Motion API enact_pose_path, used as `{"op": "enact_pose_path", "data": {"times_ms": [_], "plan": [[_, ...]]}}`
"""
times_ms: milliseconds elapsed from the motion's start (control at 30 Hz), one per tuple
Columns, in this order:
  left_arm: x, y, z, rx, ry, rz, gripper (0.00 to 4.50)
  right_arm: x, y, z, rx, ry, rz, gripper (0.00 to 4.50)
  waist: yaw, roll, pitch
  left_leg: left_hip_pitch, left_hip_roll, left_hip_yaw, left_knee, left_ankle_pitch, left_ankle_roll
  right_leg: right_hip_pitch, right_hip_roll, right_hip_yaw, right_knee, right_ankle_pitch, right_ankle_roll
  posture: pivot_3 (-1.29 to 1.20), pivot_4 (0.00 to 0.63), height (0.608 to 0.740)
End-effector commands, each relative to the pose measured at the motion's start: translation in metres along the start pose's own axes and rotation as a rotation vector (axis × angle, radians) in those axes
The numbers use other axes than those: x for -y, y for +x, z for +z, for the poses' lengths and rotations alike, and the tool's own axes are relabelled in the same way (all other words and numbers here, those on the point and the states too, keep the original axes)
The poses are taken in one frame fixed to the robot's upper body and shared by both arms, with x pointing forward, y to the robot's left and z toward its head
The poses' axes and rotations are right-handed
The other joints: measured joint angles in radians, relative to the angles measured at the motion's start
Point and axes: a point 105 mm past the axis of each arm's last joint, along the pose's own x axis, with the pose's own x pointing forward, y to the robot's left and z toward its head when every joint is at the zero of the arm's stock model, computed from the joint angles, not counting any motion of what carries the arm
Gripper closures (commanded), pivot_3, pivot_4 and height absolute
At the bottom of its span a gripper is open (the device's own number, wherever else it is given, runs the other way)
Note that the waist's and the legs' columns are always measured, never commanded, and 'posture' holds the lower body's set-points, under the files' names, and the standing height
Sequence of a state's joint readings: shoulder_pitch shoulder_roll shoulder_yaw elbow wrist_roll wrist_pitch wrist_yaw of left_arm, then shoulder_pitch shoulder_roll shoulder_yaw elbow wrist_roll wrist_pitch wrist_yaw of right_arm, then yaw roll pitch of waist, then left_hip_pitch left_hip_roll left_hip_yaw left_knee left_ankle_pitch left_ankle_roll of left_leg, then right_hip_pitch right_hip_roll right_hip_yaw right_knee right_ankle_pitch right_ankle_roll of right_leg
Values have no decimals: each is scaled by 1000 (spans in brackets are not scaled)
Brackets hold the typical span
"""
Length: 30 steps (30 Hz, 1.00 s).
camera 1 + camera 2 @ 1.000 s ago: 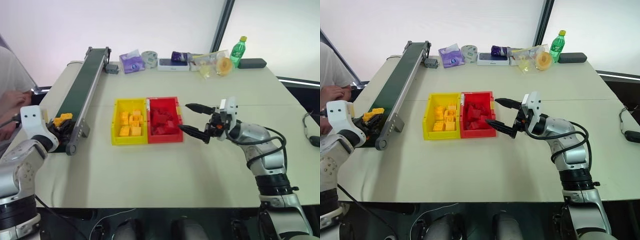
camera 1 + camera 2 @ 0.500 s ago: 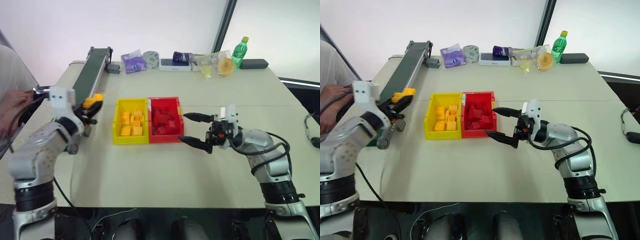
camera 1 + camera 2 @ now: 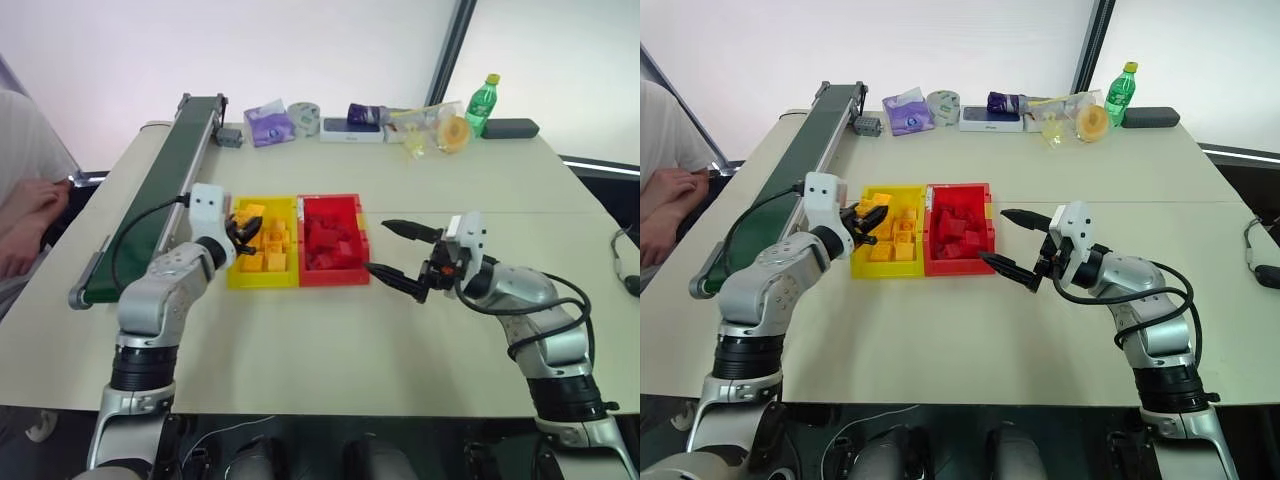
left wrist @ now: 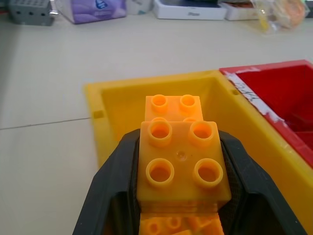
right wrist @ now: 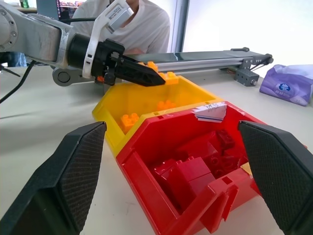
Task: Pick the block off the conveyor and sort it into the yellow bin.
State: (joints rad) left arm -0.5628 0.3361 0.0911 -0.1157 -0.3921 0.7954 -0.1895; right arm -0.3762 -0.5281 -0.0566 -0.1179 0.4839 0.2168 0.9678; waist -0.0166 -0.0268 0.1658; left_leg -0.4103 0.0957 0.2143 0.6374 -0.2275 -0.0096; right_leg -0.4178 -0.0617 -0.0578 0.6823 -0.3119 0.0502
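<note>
Since a second ago the left arm has swung rightward from the near end of the conveyor [image 3: 150, 205] to the yellow bin [image 3: 236, 279], carrying the block [image 4: 182, 164] with it; the right arm has hardly shifted. The left gripper [image 3: 240, 229] is clamped on the block, its two black fingers pressing the brick's opposite sides, studs facing the wrist camera. It sits at the bin's left wall, clear above the rim, and the block is over the left part of the tray rather than over its middle.

What the drop turns on, as I read it, is this: the open floor of the yellow bin lies below the held block, with several yellow bricks [image 3: 262, 248] already piled there. The block is already above the tray; letting go now risks it catching the left wall and tipping onto the bench [image 3: 330, 350].

On the other side, the right gripper [image 3: 399, 256] hangs with its fingers spread wide and empty, just right of the red bin [image 3: 335, 275], which stands touching the yellow bin's right wall. The left arm is clearly the nearer one for this placement.
</note>
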Motion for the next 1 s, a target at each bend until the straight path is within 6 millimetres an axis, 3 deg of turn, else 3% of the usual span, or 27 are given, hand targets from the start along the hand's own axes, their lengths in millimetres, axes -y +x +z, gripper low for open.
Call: {"op": "enact_pose_path", "data": {"times_ms": [33,233,267,433,533,667,800,900,1000], "plan": [[-2,2,9,36,28,32,3126,0,-2,17,39,-64,-5,0,1,0,0,0,0,0,0,0,0,0,0,0,0,0,0,0,150,740],[8,5,12,56,-80,-12,3126,1,-2,16,36,-62,-3,0,4,0,0,0,0,-2,3,0,0,3,0,-2,0,0,0,0,150,740],[9,4,14,64,-100,-21,2081,1,-1,16,37,-62,-2,0,4,0,0,0,1,-3,4,0,1,4,0,-2,0,0,0,0,150,740],[2,2,17,71,-74,13,23,1,-1,15,38,-61,4,0,3,0,0,0,1,-4,6,-1,1,5,1,-3,0,0,0,0,150,740],[-1,-5,29,127,-74,-3,23,1,-1,15,38,-60,6,0,1,0,0,0,1,-5,6,-1,1,5,1,-3,0,0,0,0,150,740],[-9,-34,54,238,15,-81,23,2,-1,13,35,-56,9,0,-3,0,0,0,2,-5,5,-1,1,5,1,-3,0,0,0,0,150,740],[-36,-67,69,318,95,-80,23,4,-2,12,32,-52,19,0,-2,0,0,0,3,-5,5,-1,1,5,1,-3,0,0,0,0,150,740],[-53,-90,71,347,180,-65,23,7,-1,11,30,-51,24,0,-2,0,0,0,3,-5,5,-1,1,5,0,-3,0,0,0,0,150,740],[-76,-109,61,331,128,-24,23,9,-2,10,24,-53,34,0,2,0,0,0,3,-5,5,-2,1,5,-1,-4,0,0,0,0,150,740]]}}
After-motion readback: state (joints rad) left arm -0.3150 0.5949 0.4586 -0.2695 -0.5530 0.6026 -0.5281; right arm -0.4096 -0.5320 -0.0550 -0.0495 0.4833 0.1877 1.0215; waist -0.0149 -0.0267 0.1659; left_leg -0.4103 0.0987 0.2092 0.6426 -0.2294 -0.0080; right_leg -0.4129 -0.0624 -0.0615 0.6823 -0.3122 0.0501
